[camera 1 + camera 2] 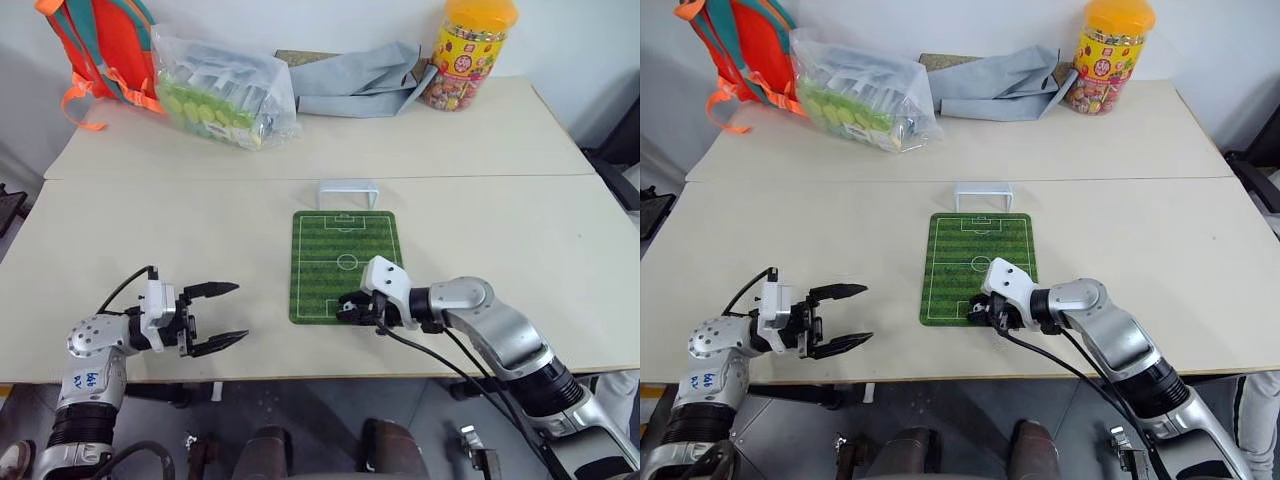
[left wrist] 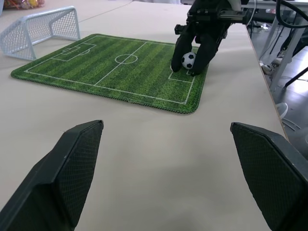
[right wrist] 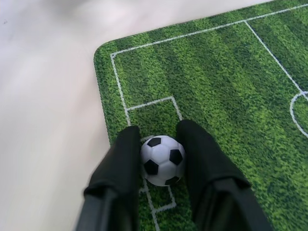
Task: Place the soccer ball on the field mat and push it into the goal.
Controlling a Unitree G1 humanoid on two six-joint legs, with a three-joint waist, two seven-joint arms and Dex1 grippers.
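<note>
Two fingers of the right end effector flank the soccer ball on the field mat, touching it.

Far beyond the left gripper, at the back edge of a pale beige table: an orange and teal backpack against the wall, and just beside it, towards the right gripper's side, a clear plastic bag of green and white pieces. Further along that back edge, well beyond the right gripper: a crumpled grey cloth touching the bag, then a clear jar of sweets with an orange lid.
</note>
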